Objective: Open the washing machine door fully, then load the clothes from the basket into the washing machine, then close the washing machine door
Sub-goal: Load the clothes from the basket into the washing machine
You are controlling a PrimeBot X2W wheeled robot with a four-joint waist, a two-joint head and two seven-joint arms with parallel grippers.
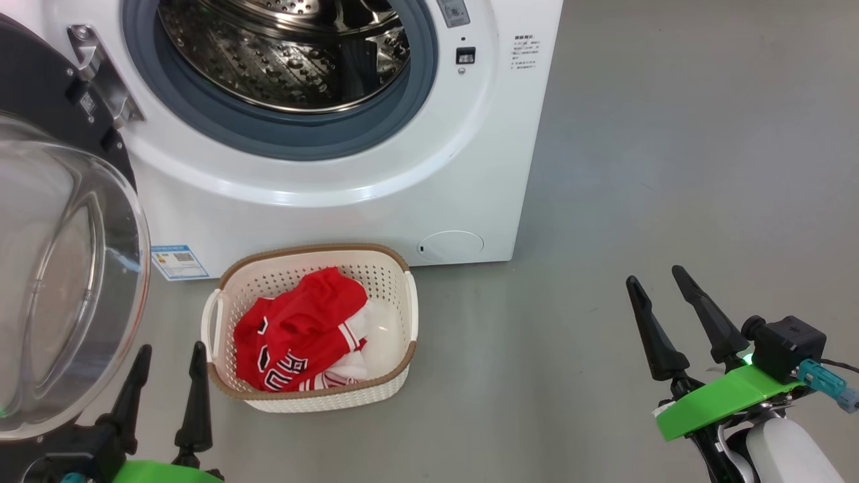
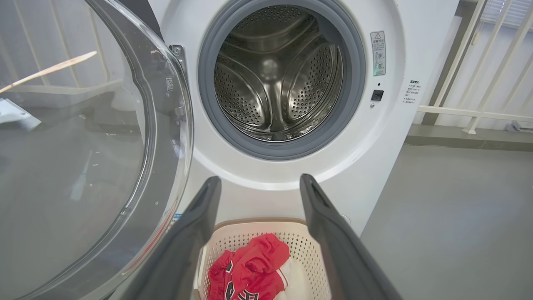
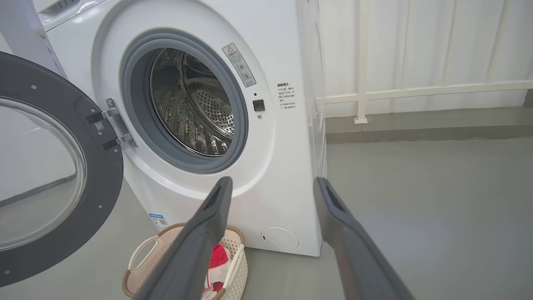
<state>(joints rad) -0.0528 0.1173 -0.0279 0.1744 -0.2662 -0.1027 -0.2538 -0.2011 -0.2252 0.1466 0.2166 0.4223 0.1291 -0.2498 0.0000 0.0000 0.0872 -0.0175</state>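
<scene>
The white washing machine (image 1: 376, 201) stands ahead with its steel drum (image 1: 288, 54) exposed. Its round door (image 1: 60, 268) hangs swung out to the left, glass bowl bulging toward me. On the floor before the machine sits the cream basket (image 1: 402, 362), holding red jersey clothes (image 1: 295, 329) and some white cloth. My left gripper (image 1: 171, 355) is open, just left of the basket and beside the door. My right gripper (image 1: 661, 278) is open over bare floor, well right of the basket. The left wrist view looks past open fingers (image 2: 195, 233) at the drum (image 2: 275, 79) and the basket (image 2: 250, 237).
Grey floor (image 1: 671, 134) stretches to the right of the machine. A white railing (image 3: 416, 89) and a low kerb run along the wall behind. A blue sticker (image 1: 178, 261) marks the machine's lower left corner, and a round service flap (image 1: 449, 246) its lower right.
</scene>
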